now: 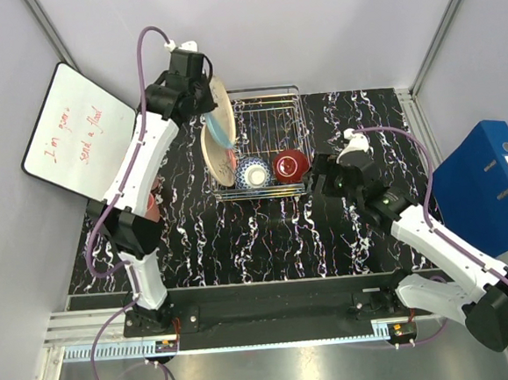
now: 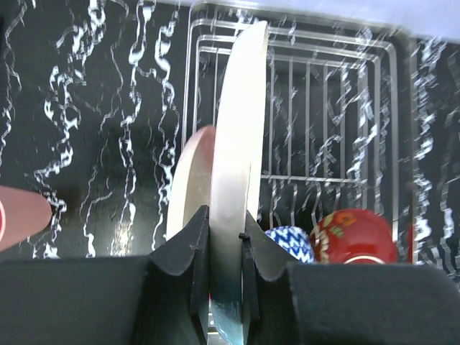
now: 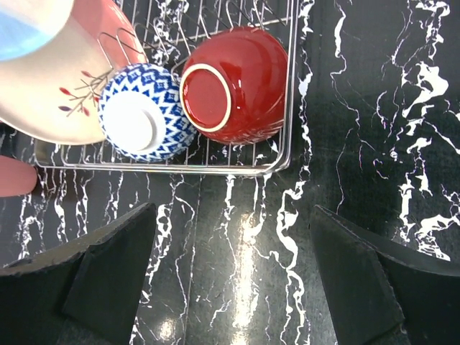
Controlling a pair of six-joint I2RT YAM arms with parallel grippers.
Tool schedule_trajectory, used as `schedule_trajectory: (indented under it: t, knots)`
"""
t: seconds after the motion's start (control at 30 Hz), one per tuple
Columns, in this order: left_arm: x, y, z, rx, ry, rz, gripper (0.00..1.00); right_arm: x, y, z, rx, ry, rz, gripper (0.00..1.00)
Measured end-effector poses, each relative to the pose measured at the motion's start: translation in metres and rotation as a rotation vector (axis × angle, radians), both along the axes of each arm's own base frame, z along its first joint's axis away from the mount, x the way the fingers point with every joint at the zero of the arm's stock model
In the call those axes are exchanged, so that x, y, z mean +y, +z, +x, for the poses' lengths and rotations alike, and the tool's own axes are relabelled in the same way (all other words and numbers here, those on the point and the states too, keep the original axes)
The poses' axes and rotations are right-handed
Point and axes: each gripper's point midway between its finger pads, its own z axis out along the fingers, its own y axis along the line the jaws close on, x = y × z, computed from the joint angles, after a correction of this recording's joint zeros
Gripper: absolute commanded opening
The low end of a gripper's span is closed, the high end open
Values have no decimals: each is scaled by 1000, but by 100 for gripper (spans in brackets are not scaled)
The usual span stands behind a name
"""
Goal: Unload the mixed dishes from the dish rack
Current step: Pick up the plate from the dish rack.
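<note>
My left gripper is shut on the rim of the blue-edged cream plate, holding it upright on edge above the left end of the dish rack. In the left wrist view the fingers pinch that plate. The pink-edged plate leans in the rack's left side. A blue-white bowl and a red bowl lie upside down at the rack's near edge. My right gripper is open over the bare table just in front of the rack's near right corner. A pink cup lies on the table left of the rack.
A whiteboard leans at the far left. A blue binder stands at the right edge. The black marbled table stretches between the rack and the arm bases. Walls close in at the back and sides.
</note>
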Motion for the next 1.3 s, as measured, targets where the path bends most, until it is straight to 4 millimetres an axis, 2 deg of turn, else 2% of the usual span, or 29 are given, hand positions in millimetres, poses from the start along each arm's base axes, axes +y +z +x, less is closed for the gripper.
schedule_trajectory:
  t: [0.2,0.33,0.43,0.53,0.63,0.73,0.87,1.0,1.03,1.1,1.3]
  knots:
    - [-4,28,-9,-39,-38,-94,0,-3,12,2,-24,-19,9,97]
    - [-14,42,-34,-55,-110,-233,0,-6,27,2,-63,-36,33,99]
    - [-24,62,-59,-75,-184,-360,0,-9,47,-1,-107,-45,73,100]
    - [-36,88,-79,-135,-275,-503,0,-18,76,-2,-173,-67,130,100]
    - [-48,103,-99,-178,-368,-638,0,-29,106,-7,-249,-88,194,100]
    - [-57,100,-121,-202,-461,-784,0,-38,128,-15,-306,-95,251,100]
    - [-66,69,-140,-152,-534,-918,0,-41,147,-22,-352,-78,316,100]
    - [-70,37,-147,-77,-542,-986,0,-28,155,-25,-348,-19,367,100]
    - [-70,35,-148,-69,-544,-996,0,-25,155,-24,-343,-9,373,100]
    - [-71,36,-149,-63,-551,-1014,0,-17,154,-21,-329,20,391,100]
    - [-72,73,-162,-162,-645,-1065,0,16,132,-2,-252,117,459,98]
